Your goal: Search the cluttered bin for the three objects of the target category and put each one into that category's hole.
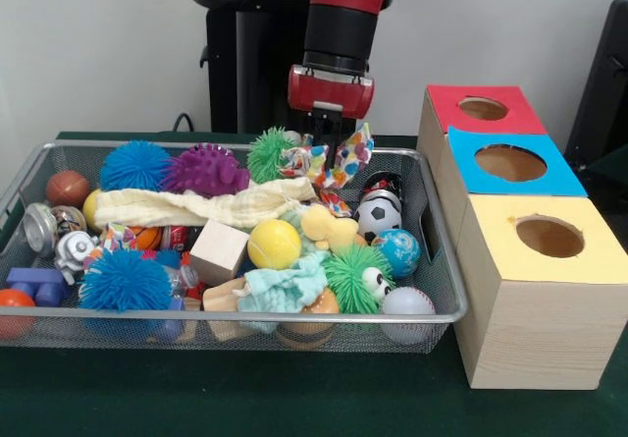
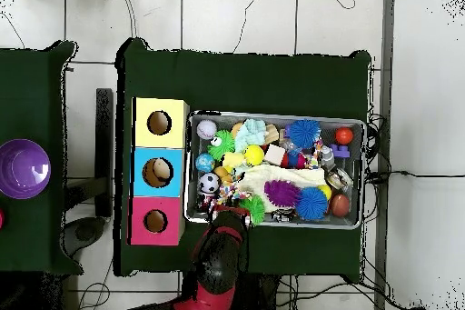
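While jaws grip dotted fabric (image 1: pixel 339 159) (lifted).

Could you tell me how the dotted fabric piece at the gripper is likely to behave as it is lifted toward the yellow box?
The dotted fabric piece looks soft: its ends droop and flare around the gripper, so it will probably hang limp and swing. It seems light. A trailing flap might snag the bin rim or catch the yellow box's hole edge.
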